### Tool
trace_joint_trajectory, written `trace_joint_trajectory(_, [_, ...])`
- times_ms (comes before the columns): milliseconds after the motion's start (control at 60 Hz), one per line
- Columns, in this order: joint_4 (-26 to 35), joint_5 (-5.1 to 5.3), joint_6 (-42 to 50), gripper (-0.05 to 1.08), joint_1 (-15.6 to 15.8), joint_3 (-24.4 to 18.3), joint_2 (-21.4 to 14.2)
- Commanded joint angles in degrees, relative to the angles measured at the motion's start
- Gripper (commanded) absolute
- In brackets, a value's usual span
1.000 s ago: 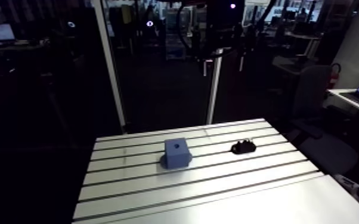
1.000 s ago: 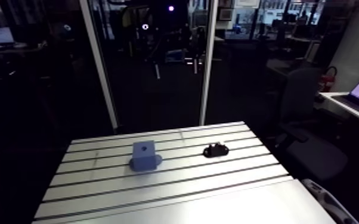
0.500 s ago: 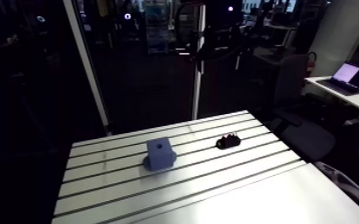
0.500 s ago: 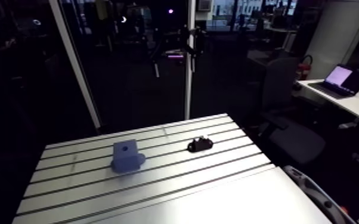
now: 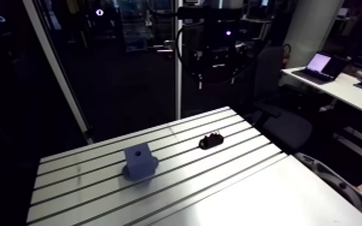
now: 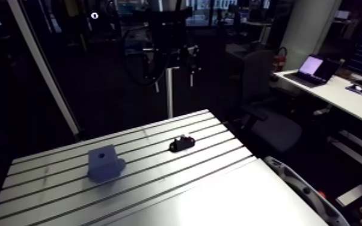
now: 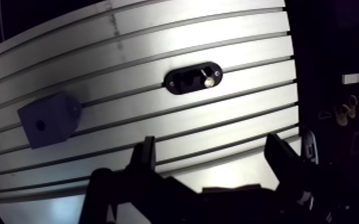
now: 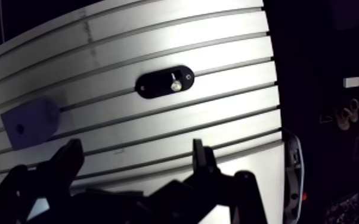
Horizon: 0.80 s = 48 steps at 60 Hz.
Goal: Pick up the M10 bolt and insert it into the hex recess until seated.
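Seeing gripper (image 7: 212, 149) fingers spread, empty, above table (image 7: 158, 36). Reading M10 bolt (image 7: 207, 81) as bright speck in black holder (image 7: 182, 80) near far edge, toward right corner; thread hidden. Can't resolve hex shape of recess (image 7: 40, 125) on blue block (image 7: 50, 113).

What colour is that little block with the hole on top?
The block is blue, clearest in the arm view.
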Motion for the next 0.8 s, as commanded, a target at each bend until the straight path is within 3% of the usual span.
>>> trace_joint_trajectory(17, [-2.9, 5.54, -4.1, 0.01, -3.5, 2.9, 0.3])
trace_joint_trajectory(33, [-3.0, 6.52, -4.7, 0.01, -4.5, 3.2, 0.3])
trace_joint_trajectory(50, [-3.0, 6.52, -4.7, 0.01, -4.5, 3.2, 0.3])
trace_joint_trajectory(67, [-3.0, 7.34, -5.3, 0.01, -5.4, 3.6, 0.3])
trace_joint_trajectory(133, [-3.5, 8.5, -7.4, 0.01, -7.5, 4.5, 0.5])
trace_joint_trajectory(333, [-8.6, 8.37, -10.0, 0.01, -8.4, 6.6, 1.9])
trace_joint_trajectory(800, [-11.8, 7.93, -20.4, 0.04, -8.1, 8.1, 3.6])
